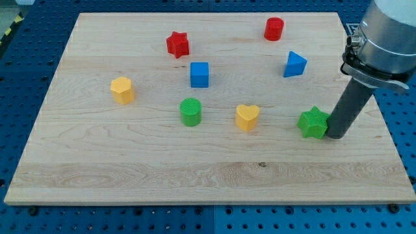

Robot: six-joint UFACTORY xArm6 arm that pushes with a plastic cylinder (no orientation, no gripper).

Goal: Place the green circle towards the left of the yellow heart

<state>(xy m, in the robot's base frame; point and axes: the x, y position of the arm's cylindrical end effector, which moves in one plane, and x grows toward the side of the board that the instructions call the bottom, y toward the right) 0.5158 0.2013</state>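
Tool (336,136) against green star (313,122)

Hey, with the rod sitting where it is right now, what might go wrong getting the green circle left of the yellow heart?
My tip rests against the green star at the view's right, so moving leftward may shove it into the yellow heart. The green circle already sits left of the heart; a push from the right could drive it toward the yellow block.

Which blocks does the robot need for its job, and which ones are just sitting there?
Needed: green circle, yellow heart, my tip (right beside the green star).

Just sitting: green star, blue cube, blue triangle, red star, red cylinder, yellow hexagon.
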